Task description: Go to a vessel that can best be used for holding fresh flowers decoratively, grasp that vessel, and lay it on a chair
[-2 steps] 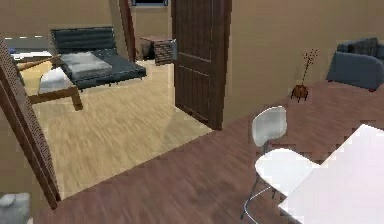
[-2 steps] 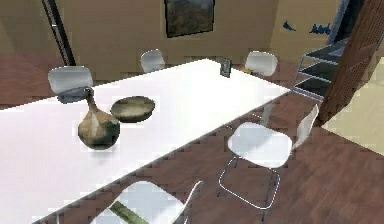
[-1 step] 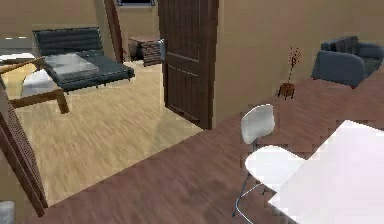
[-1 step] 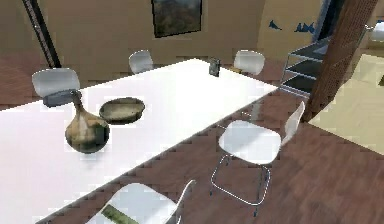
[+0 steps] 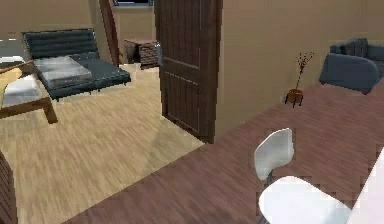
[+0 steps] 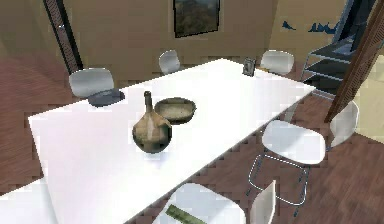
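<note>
A long white table (image 6: 240,105) stretches across the arm side view, with white chairs (image 6: 293,142) set round its edges. In the forward view a dark wooden door (image 5: 188,60) stands near a dark-framed bed (image 5: 70,65). Toward the table's middle stands the vase (image 6: 152,128), brown, round-bellied, narrow-necked and upright, with a shallow bowl (image 6: 177,108) just beside it. A small frame (image 6: 248,67) stands on the table's far end. I cannot tell the gripper's state, nor place the vase against it.

Dark open door (image 5: 188,62) centre; bed (image 5: 70,62) left; white chair (image 5: 285,185) lower right.
</note>
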{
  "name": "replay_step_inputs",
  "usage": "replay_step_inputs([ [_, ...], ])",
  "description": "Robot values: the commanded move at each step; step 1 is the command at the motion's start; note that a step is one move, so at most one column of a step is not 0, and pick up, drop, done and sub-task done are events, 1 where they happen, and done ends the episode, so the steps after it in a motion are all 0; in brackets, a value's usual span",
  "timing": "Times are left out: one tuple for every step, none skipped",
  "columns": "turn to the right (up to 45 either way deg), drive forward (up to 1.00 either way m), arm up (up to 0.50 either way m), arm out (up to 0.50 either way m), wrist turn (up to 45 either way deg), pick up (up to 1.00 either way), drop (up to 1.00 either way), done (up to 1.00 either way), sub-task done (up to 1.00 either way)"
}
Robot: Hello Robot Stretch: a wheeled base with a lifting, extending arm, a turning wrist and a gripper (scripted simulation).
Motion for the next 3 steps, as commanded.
replay_step_inputs([
  [0.0, 0.0, 0.5, 0.0, 0.0, 0.0, 0.0, 0.0, 0.0],
  [0.0, 0.0, 0.38, 0.0, 0.0, 0.0, 0.0, 0.0, 0.0],
  [0.0, 0.0, 0.0, 0.38, 0.0, 0.0, 0.0, 0.0, 0.0],
])
